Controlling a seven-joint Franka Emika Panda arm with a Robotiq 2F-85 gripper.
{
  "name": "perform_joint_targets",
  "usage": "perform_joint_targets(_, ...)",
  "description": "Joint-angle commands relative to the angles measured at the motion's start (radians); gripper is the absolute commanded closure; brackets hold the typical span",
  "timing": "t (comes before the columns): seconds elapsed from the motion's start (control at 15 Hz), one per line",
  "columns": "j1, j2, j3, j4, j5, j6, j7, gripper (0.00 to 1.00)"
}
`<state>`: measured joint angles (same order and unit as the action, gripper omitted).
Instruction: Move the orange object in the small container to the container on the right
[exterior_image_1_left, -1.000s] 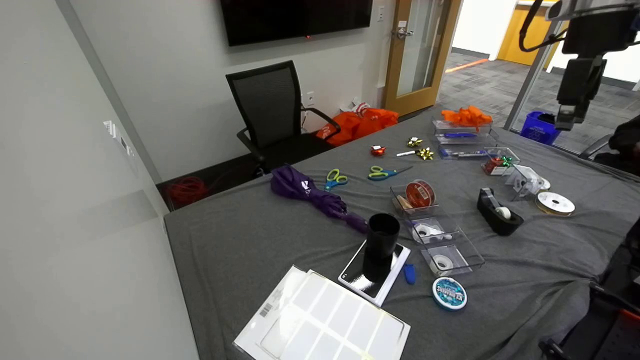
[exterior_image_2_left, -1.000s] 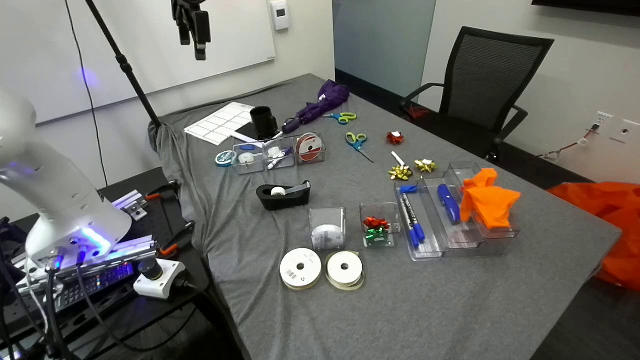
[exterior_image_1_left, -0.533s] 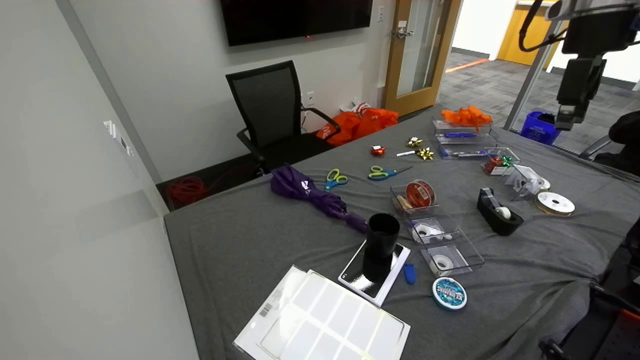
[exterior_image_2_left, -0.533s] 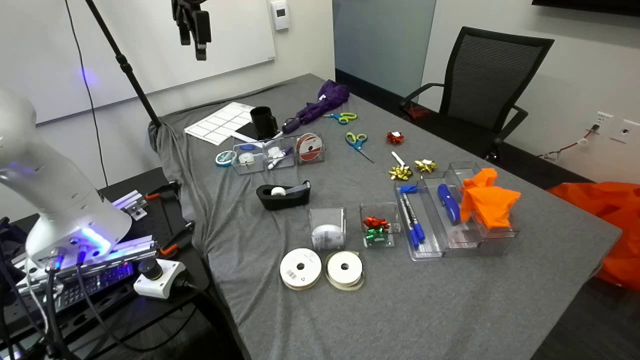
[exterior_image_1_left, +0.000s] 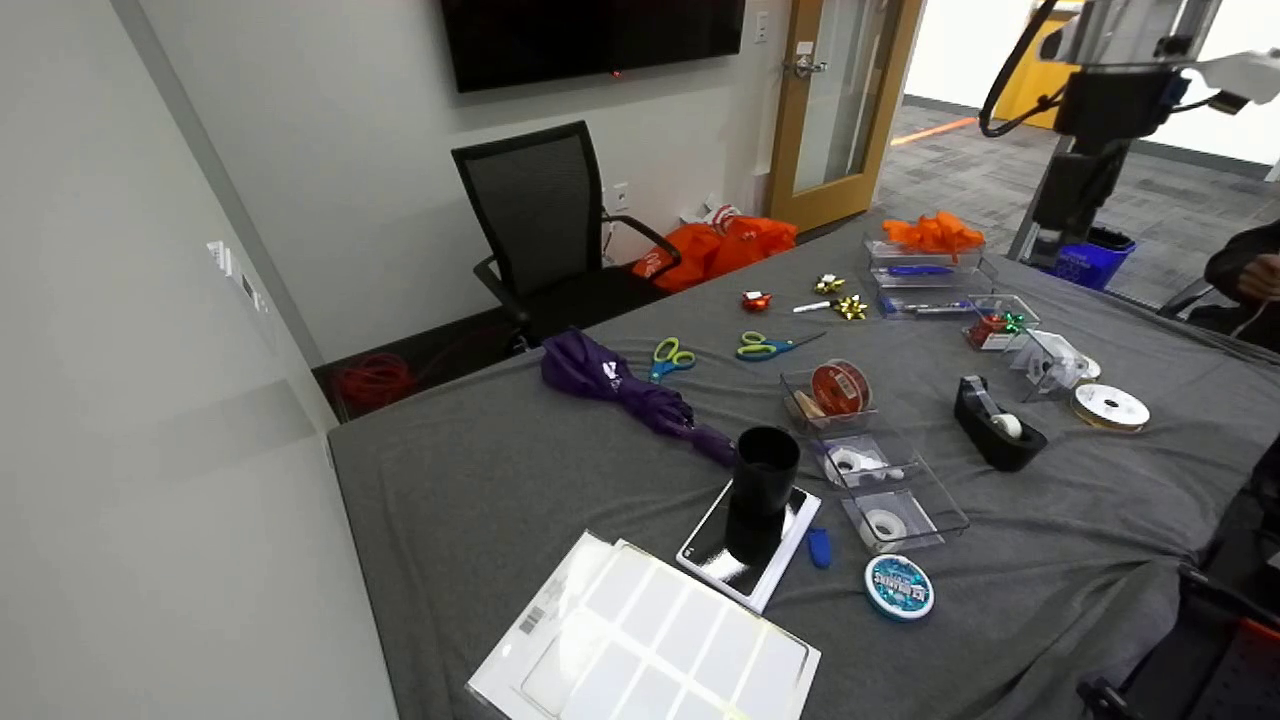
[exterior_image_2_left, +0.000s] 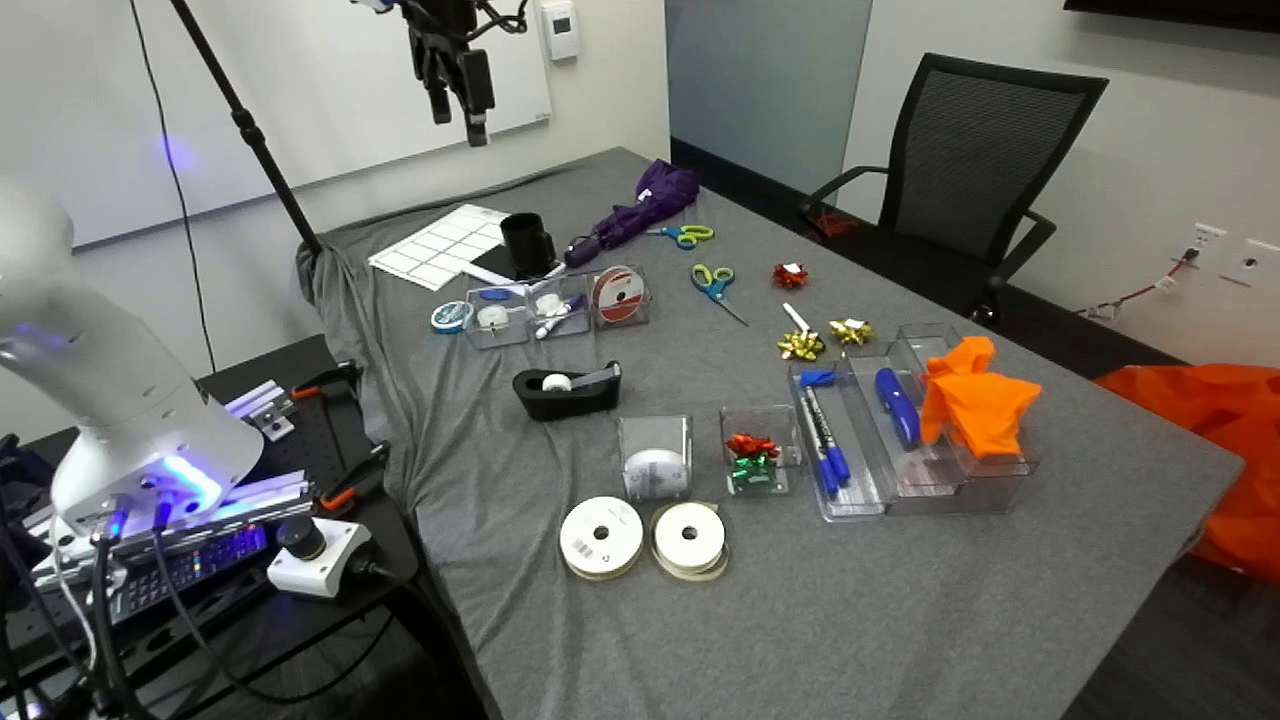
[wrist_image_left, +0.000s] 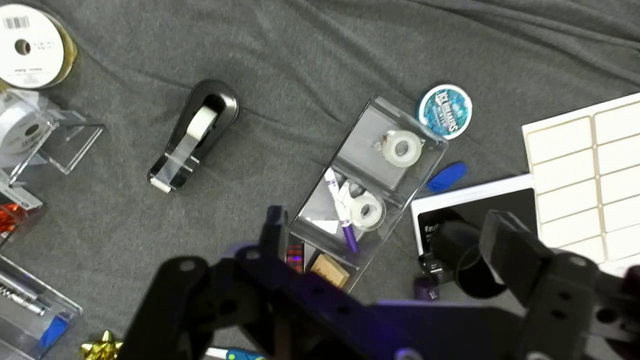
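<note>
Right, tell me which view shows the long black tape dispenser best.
The wrist view: there the long black tape dispenser, with its white tape roll, appears largest, uncovered, from above. Both exterior views show it whole too, but smaller and more slanted.

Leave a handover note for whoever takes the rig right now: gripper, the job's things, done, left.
Gripper: open, holding nothing, raised in the air.
Things: the task's orange object is not certain. Candidates: the orange cloth at one end of the larger clear organizer, or the red-orange bow beside a green bow in the small clear box. The organizer stands right of the box in an exterior view.
Done: nothing is grasped; no completed transfer can be confirmed.
Left: confirm object and destination, then probably grasp, carry and release.
</note>
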<state>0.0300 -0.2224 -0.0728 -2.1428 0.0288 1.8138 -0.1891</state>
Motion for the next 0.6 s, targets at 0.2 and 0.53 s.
perform_joint_targets(0.2,-0.023,0.207,0.006,0.055,-0.006,0.305,-0.085,0.0)
perform_joint_targets(0.53,-0.029,0.262,0.018,0.057,-0.004,0.382,-0.067,0.0)
